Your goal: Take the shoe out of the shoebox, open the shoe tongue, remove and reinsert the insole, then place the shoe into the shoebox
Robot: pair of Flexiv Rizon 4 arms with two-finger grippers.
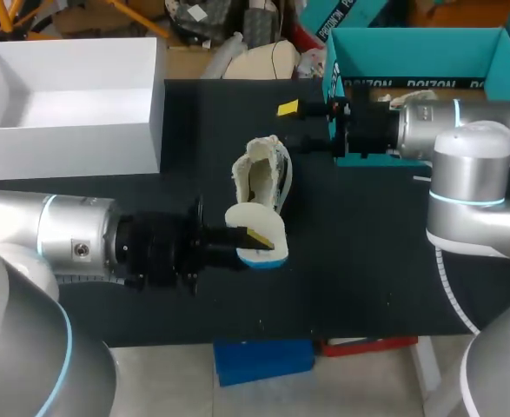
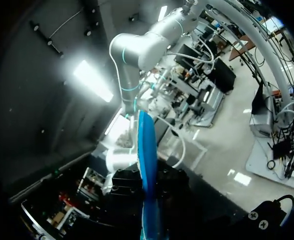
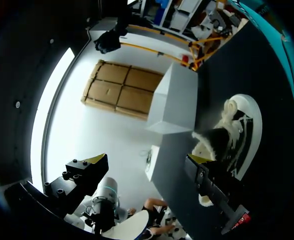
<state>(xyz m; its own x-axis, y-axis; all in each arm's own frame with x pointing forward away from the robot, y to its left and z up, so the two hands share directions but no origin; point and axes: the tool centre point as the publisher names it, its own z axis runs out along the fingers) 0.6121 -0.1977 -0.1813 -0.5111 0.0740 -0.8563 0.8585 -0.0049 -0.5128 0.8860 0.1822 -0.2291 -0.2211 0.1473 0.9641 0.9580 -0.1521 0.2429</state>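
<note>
Surface, head view: black table (image 1: 367,261) with a white box (image 1: 72,104) at its far left corner and a teal box (image 1: 411,52) at its far right. I cannot tell which of the two is the shoebox.
Shoe, head view: the cream shoe (image 1: 263,174) lies on the table between the arms, outside both boxes, with its mouth gaping.
Left arm, head view: the left gripper (image 1: 250,236) is clamped on the insole (image 1: 268,221), white on top and blue beneath, and holds it just beside the near end of the shoe.
Right arm, head view: the right gripper (image 1: 296,127) hangs spread just beside the far end of the shoe, holding nothing.
Left wrist view: the blue insole (image 2: 147,145) stands edge-on, pinched between the dark fingers of the left gripper (image 2: 147,185).
Right wrist view: the right gripper (image 3: 147,160) has its yellow tips well apart. The shoe (image 3: 239,125) lies ahead, beside one finger, on the table (image 3: 267,90). The white box (image 3: 174,100) sits beyond it.
Step, judged: the insole is out, so reinsertion seems to be in hand.
Next move, judged: steady the shoe with the free gripper, angle the insole toe-first into the opening, and slide it flat. A folded insole or a sliding shoe is the risk.
</note>
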